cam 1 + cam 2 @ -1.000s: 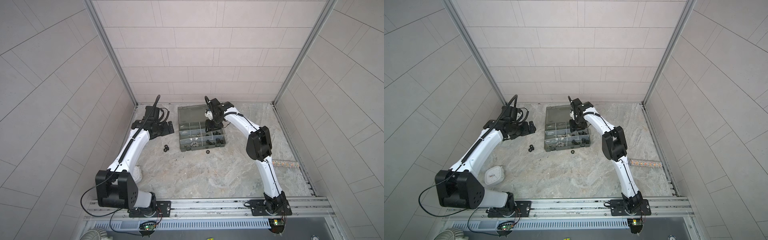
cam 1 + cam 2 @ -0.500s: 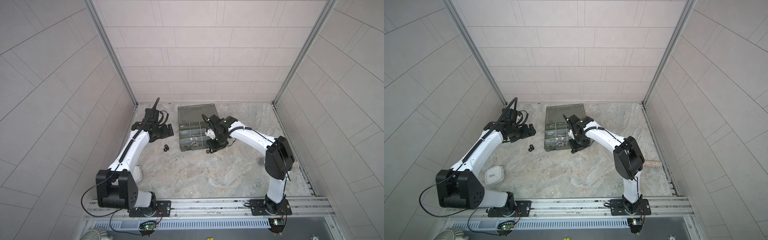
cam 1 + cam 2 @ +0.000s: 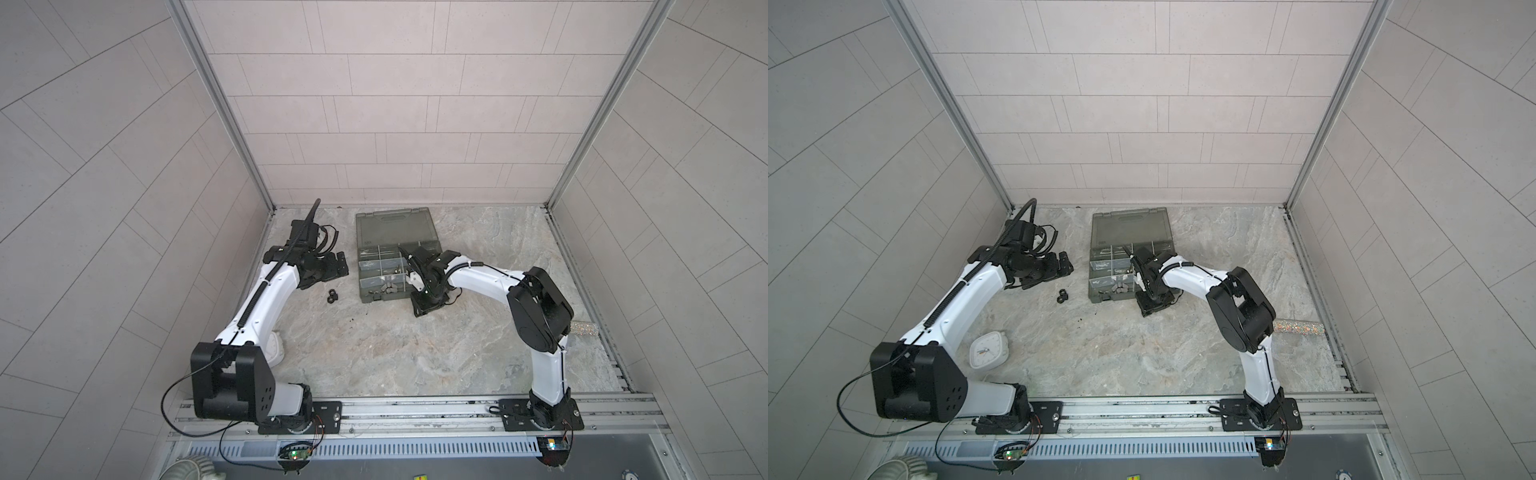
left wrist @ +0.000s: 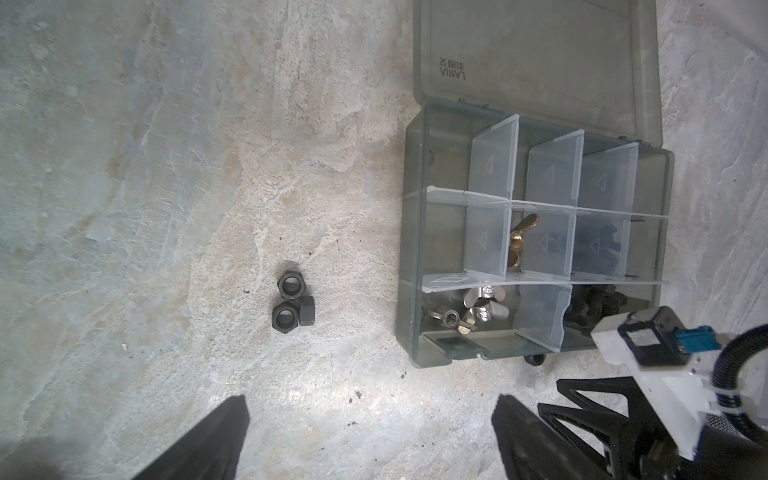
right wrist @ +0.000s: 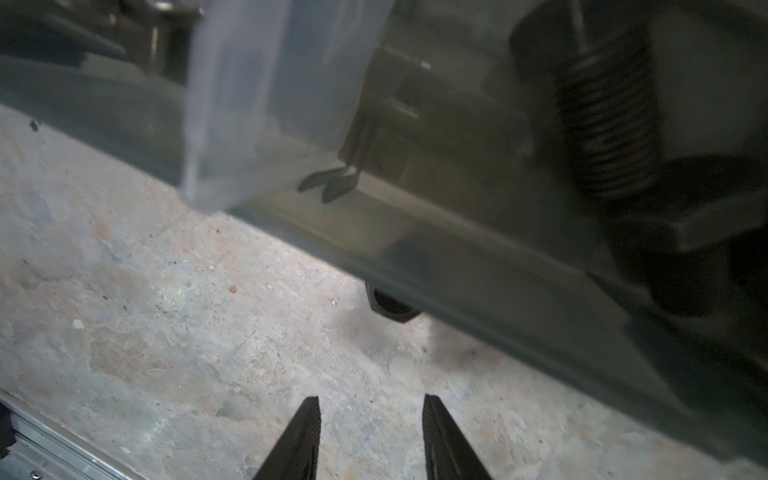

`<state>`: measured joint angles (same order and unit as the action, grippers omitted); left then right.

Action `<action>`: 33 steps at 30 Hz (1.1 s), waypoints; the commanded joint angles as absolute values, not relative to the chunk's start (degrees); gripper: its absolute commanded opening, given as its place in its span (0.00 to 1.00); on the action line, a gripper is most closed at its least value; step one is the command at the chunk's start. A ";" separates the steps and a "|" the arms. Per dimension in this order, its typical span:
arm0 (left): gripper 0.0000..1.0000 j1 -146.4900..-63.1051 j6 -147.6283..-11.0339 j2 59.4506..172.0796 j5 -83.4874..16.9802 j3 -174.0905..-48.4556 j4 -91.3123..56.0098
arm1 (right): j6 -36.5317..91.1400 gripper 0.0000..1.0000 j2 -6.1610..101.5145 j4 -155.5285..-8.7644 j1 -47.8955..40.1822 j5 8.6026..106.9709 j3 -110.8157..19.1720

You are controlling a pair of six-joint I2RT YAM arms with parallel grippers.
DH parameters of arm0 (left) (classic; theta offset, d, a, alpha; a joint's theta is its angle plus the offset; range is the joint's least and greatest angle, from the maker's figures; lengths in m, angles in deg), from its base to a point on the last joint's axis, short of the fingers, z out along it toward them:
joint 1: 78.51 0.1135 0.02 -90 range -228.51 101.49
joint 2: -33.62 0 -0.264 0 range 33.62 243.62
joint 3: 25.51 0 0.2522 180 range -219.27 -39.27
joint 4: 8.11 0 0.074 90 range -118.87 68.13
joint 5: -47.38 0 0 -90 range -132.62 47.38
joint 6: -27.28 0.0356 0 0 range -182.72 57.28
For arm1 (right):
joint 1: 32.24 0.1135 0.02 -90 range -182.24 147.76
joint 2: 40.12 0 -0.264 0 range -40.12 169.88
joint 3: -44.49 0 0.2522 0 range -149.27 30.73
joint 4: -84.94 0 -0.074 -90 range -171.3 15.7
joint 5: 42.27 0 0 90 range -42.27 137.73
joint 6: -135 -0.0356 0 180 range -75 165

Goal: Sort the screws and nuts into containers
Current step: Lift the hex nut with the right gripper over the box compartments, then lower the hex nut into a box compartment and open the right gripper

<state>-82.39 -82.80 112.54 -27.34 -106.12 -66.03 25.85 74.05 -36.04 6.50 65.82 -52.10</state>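
**Operator:** Any writing?

**Spotter:** Your case's lid (image 4: 540, 104) shows raised letters, "AIRAL", apparently mirrored.

**Operator:** My arms?

**Spotter:** Your left arm stretches out beside the case (image 4: 409, 249). The left gripper (image 4: 370, 403) is spread wide and empty, with three nuts (image 4: 293, 307) on the table (image 4: 124, 166) ahead. Your right arm bends down. The right gripper (image 5: 372, 399) is partly apart and empty, facing a lone nut (image 5: 392, 305) against the case wall.
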 commanded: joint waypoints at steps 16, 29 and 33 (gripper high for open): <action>0.98 -82.10 -83.11 108.32 -31.28 -104.77 -67.49 | 25.68 0.41 77.29 -42.06 6.87 59.85 -53.26; 0.98 -82.02 -83.02 108.36 -31.63 -104.86 -67.49 | 25.58 0.37 79.22 -42.64 6.68 60.48 -54.91; 0.98 -82.11 -83.04 108.28 -31.76 -104.76 -67.56 | 25.49 0.37 79.57 -42.64 6.61 60.47 -55.31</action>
